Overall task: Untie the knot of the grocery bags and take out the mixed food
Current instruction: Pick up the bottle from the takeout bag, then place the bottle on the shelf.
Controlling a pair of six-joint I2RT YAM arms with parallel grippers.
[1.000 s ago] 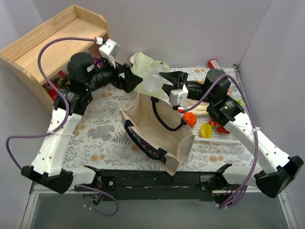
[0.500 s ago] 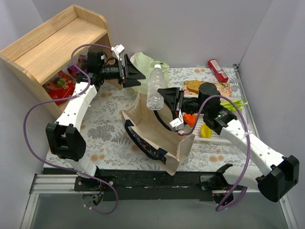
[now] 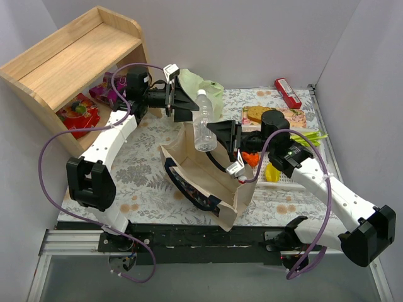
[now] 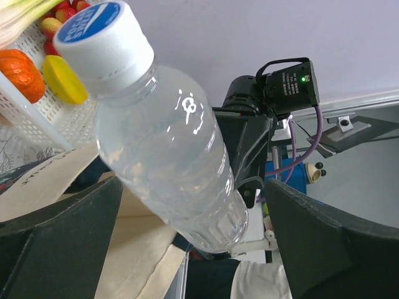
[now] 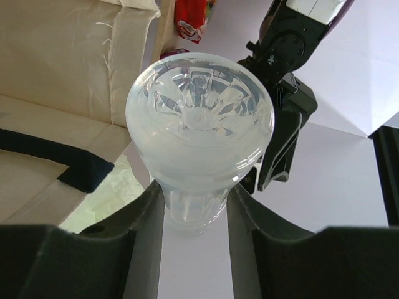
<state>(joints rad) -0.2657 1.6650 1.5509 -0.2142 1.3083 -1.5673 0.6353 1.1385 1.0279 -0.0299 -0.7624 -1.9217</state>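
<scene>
Frame centre: bottle (image 3: 201, 123) is pinched by right claw (image 3: 213, 133) over tote (image 3: 208, 179). Spread-wide left claw (image 3: 186, 106) has been moved from green bag (image 3: 196, 82) to beside bottle; handover judged likely.

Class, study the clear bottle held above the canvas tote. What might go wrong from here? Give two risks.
1. The right fingers pinch the smooth bottle only near its base, so it may slip or pivot and drop into the tote.
2. The open left fingers sit either side of the bottle, close to the right arm; closing off-centre may knock it loose.
</scene>
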